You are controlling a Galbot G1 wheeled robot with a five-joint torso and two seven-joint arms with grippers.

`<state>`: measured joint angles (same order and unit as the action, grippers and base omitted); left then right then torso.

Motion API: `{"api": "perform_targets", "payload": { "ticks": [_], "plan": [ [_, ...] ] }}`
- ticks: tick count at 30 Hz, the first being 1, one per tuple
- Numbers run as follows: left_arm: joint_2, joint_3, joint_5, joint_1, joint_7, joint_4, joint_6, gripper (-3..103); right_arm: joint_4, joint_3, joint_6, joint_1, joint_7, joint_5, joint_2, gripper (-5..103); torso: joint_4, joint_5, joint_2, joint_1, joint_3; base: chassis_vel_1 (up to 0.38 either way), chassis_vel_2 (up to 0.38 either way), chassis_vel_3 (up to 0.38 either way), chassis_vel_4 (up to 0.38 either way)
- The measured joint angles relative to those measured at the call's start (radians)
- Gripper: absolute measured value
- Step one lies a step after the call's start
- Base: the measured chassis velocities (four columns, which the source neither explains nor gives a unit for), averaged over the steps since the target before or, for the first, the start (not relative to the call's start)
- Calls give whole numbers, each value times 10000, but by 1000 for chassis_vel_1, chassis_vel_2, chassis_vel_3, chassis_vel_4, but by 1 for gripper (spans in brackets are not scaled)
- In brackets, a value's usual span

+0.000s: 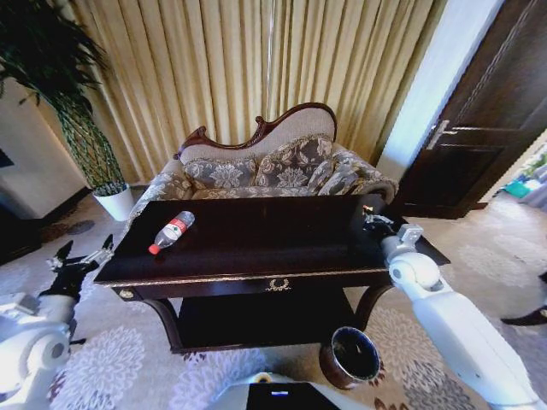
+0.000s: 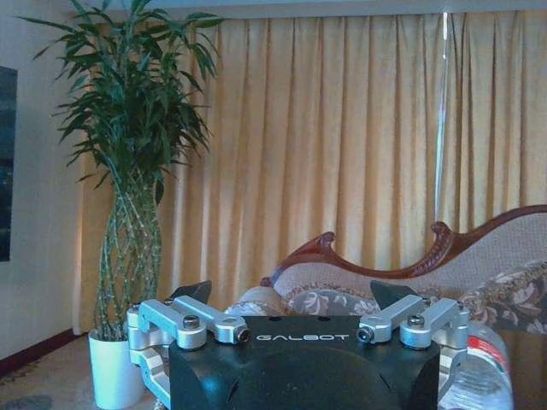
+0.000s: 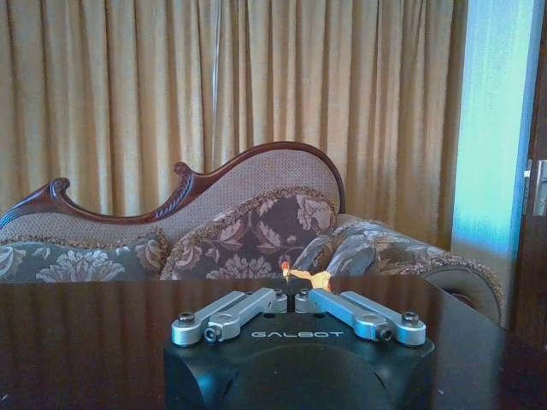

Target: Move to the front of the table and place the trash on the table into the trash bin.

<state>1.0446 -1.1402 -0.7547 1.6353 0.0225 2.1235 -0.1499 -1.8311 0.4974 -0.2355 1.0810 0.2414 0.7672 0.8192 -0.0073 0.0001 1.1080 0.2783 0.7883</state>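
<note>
The dark glossy table [image 1: 256, 275] stands right in front of me, its gold emblem facing me. A clear plastic bottle [image 1: 171, 231] with a red label lies on its left part and also shows as the bottle [image 2: 479, 369] beside my left gripper. My left gripper [image 1: 85, 253] hangs open off the table's left end, nothing between its fingers [image 2: 193, 294]. My right gripper [image 1: 374, 220] reaches over the table's right rear. It is shut there on a tiny orange scrap [image 3: 309, 277] that sticks out past its tips. The round dark trash bin [image 1: 351, 356] sits on the carpet by the table's front right leg.
A patterned carved-back sofa [image 1: 273, 171] stands close behind the table, with gold curtains beyond it. A tall plant in a white pot [image 1: 115, 202] is at the back left. A dark door [image 1: 479, 128] is at the right. The floor around is patterned carpet.
</note>
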Motion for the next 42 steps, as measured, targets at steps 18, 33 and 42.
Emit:
{"api": "perform_targets", "payload": {
  "ticks": [18, 33, 42],
  "plan": [
    [83, 148, 97, -9, -1, 65, -96, 100, -49, -64, 0, 97, -29, -35, 33, 0, 4, -1, 0, 0, 0, 44, -44, -41, 47],
    [92, 181, 99, -24, -140, -32, -6, 100, -17, -193, 0, 37, 2, -87, 136, 0, 2, -1, -2, 3, 1, 70, -69, -75, 69],
    [124, 181, 101, 2, -163, -63, 63, 100, 33, -221, 0, 16, 23, -110, 196, 0, 2, 0, -2, 3, 1, 182, -184, -184, 187]
  ]
}}
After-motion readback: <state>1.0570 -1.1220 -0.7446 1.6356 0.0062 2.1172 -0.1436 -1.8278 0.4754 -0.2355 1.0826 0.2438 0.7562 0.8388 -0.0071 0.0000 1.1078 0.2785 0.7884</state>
